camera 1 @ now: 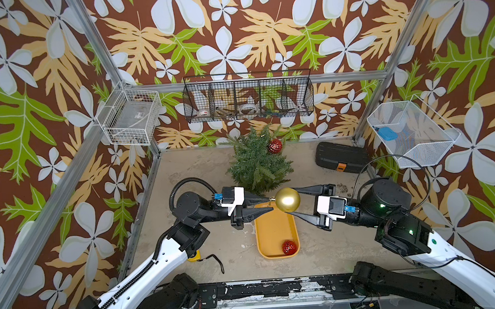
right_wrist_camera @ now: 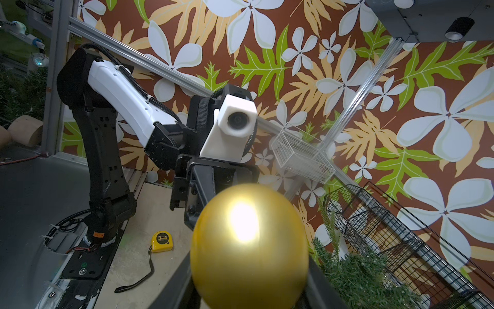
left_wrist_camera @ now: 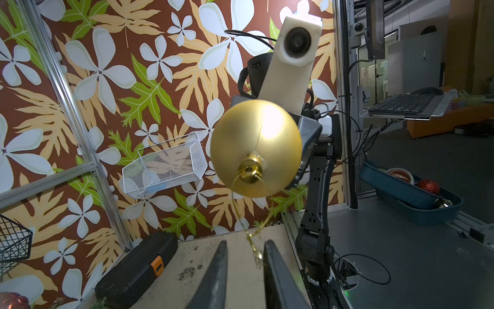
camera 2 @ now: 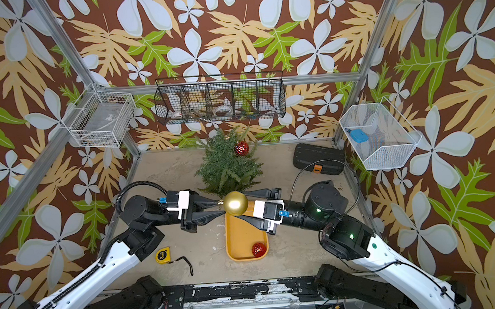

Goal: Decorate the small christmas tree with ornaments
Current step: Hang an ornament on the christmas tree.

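Nearest me, a yellow tape measure (camera 2: 163, 254) lies loose on the surface (camera 1: 232, 251) by the left arm, strap trailing. It's off the work path.

Next is the yellow tray (camera 1: 272, 231), with one red ornament (camera 1: 289, 247) sitting in its near right corner, not yet hung.

Above the tray's far end the two arms meet nose to nose.
- **Right tool** (camera 1: 292, 202): clamped on the gold ornament (camera 1: 287, 199), one jaw each side of the ball, cap and hanger turned toward the left arm. Reads as a handover setup, with right presenting the hanger so left can take the thread.
- **Left tool** (camera 1: 269, 202): jaws slightly apart at the cap. The left wrist view shows the gold loop (left_wrist_camera: 252, 246) dangling in the gap, not pinched as far as I can tell. The thread is thin and curly, so it's easy to miss on closing.

Beyond them stands the small christmas tree (camera 1: 256, 163), upright and toward the back wall. One red ornament (camera 1: 274, 146) already hangs high on its right side. Its near lower branches sit just behind the gold ball, so travel to a branch looks short.

Room to move:
- Bare surface left of the tree.
- The far right corner is taken by a black case (camera 1: 342, 157).
- A black wire basket (camera 1: 248, 97) on the back wall sits over the treetop. I'd judge a front or side approach safer than coming from above.
- The arms are crowded, so whichever ends up holding the loop needs the other clear first.
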Robot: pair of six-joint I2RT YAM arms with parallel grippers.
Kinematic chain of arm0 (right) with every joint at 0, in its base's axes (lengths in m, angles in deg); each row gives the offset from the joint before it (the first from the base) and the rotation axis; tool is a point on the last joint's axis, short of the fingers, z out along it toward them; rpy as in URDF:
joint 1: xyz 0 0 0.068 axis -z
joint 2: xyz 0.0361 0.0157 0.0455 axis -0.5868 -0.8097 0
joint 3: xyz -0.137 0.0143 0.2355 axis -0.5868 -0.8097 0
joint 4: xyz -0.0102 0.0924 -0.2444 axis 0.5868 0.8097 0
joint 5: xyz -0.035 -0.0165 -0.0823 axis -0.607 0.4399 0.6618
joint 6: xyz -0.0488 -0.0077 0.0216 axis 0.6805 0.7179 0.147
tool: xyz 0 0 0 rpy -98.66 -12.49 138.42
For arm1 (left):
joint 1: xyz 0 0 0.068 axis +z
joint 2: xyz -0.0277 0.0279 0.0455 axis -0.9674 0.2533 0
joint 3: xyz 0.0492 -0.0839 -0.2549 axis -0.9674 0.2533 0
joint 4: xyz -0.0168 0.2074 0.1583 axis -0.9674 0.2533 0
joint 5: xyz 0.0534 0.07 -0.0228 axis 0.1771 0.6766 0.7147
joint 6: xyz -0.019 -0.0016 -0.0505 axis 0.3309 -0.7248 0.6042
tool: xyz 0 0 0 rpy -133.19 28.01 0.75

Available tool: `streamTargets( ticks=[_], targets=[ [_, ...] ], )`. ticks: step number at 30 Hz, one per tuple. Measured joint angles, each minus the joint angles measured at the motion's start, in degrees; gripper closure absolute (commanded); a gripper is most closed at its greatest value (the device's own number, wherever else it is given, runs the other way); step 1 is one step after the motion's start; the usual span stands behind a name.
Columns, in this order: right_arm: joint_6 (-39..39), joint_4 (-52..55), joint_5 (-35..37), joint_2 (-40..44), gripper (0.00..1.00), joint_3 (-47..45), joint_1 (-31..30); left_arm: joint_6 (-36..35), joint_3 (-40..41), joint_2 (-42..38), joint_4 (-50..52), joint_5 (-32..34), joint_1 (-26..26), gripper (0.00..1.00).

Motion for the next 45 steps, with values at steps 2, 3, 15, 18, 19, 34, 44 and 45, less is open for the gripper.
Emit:
streamTargets(
  ticks=[2,3,15,18,19,34,44,45],
  targets=[
    [0.0,0.0,0.0,0.0,0.7,-0.02,0.0,-0.2,0.0,-0.15,0.61,0.35,0.0,0.85],
    [0.0,0.0,0.0,-0.02,0.7,-0.07,0.0,-0.57,-0.02,-0.2,1.01,0.59,0.0,0.86],
    [-1.86,3.37,6.45,-1.68,0.76,0.28,-0.11,-11.91,-5.11,-2.12,18.53,11.3,-0.09,1.0],
    [-3.28,3.45,10.34,-1.75,0.76,-0.81,-0.09,-15.23,-5.2,-2.49,24.09,16.74,-0.09,1.0],
    [-3.56,3.45,11.41,-1.81,0.76,-1.42,-0.09,-16.02,-5.14,-2.54,25.57,18.29,-0.09,1.0],
    [-7.28,1.42,24.24,-6.23,0.77,-7.3,0.11,-21.38,-3.37,-1.2,33.38,36.85,0.13,1.0],
    [-8.31,-1.22,25.7,-8.94,0.77,-7.34,1.49,-22.14,-3.5,0.5,34.23,38.73,0.98,1.0],
    [-8.68,-1.79,25.33,-9.44,0.77,-7.26,1.81,-22.14,-3.61,0.81,34.1,38.69,1.05,1.0]
  ],
)
